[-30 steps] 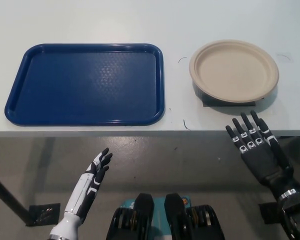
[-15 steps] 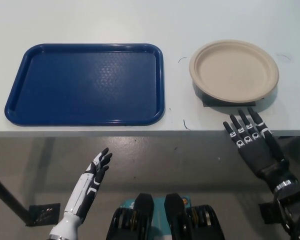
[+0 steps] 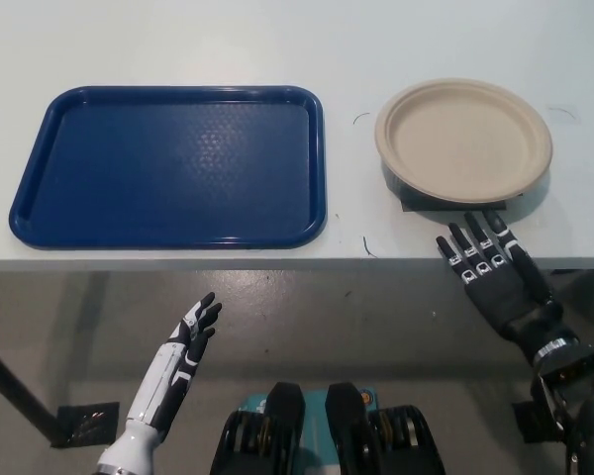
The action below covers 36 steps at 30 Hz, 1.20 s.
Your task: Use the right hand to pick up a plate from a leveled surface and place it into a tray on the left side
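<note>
Fingers spread and holding nothing, the right hand (image 3: 490, 272) reaches over the table (image 3: 277, 40) edge just below the plate (image 3: 463, 141), not touching it. The plate lies right of the bare tray (image 3: 168, 165), so grasp, carry and placing remain. The left hand (image 3: 183, 351) rests low, open.

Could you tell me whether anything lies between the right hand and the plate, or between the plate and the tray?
Only the edge of a dark pad does, sticking out from under the plate toward the hand. The open right hand is just short of the plate, and only bare table separates the plate from the tray.
</note>
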Tool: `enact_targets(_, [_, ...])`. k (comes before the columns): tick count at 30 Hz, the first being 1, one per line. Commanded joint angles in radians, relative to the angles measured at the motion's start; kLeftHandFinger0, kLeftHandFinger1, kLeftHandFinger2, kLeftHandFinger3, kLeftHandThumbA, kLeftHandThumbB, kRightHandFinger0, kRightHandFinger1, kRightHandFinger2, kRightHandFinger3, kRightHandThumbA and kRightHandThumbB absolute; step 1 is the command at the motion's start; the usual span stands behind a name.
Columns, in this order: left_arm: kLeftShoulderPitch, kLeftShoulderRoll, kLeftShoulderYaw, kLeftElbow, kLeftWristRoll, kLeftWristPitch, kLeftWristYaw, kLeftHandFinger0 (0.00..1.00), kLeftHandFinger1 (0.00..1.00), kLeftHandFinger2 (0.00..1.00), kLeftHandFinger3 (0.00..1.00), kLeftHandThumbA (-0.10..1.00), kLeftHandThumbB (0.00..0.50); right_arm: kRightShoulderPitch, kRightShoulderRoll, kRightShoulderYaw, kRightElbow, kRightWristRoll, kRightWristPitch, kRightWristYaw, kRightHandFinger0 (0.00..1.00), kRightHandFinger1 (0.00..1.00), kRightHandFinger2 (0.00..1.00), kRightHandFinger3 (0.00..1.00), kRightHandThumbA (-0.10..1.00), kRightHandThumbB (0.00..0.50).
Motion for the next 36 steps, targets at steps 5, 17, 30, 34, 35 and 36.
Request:
enact_targets(5, [-0.024,0.019,0.011,-0.017,0.001,-0.043,-0.007,1.00,1.00,1.00,1.00,1.00,0.134,-0.074,0.005,-0.013,0.042,-0.059,0.005,-0.027,1.00,1.00,1.00,1.00,1.00,0.323])
enact_targets(17, [-0.018,0.017,0.011,-0.017,-0.003,-0.052,-0.012,1.00,1.00,1.00,1.00,1.00,0.136,-0.129,0.011,-0.044,0.121,-0.113,-0.009,0.002,1.00,1.00,1.00,1.00,1.00,0.337])
enact_targets(30, [-0.023,0.016,0.011,-0.014,-0.002,-0.053,-0.012,1.00,1.00,1.00,1.00,1.00,0.139,-0.195,0.013,-0.067,0.174,-0.167,-0.022,0.028,1.00,1.00,1.00,1.00,1.00,0.362])
enact_targets(34, [-0.023,0.018,0.012,-0.012,-0.002,-0.053,-0.012,1.00,1.00,1.00,1.00,1.00,0.142,-0.222,0.007,-0.069,0.192,-0.190,-0.007,0.001,1.00,1.00,1.00,1.00,1.00,0.351])
enact_targets(35, [-0.023,0.018,0.013,-0.012,-0.001,-0.053,-0.011,1.00,1.00,1.00,1.00,1.00,0.141,-0.237,0.004,-0.074,0.200,-0.202,0.004,-0.054,1.00,1.00,1.00,1.00,1.00,0.289])
enact_targets(36, [-0.023,0.018,0.012,-0.012,-0.001,-0.054,-0.011,1.00,1.00,1.00,1.00,1.00,0.140,-0.245,0.002,-0.076,0.207,-0.208,0.005,-0.077,1.00,1.00,1.00,1.00,1.00,0.290])
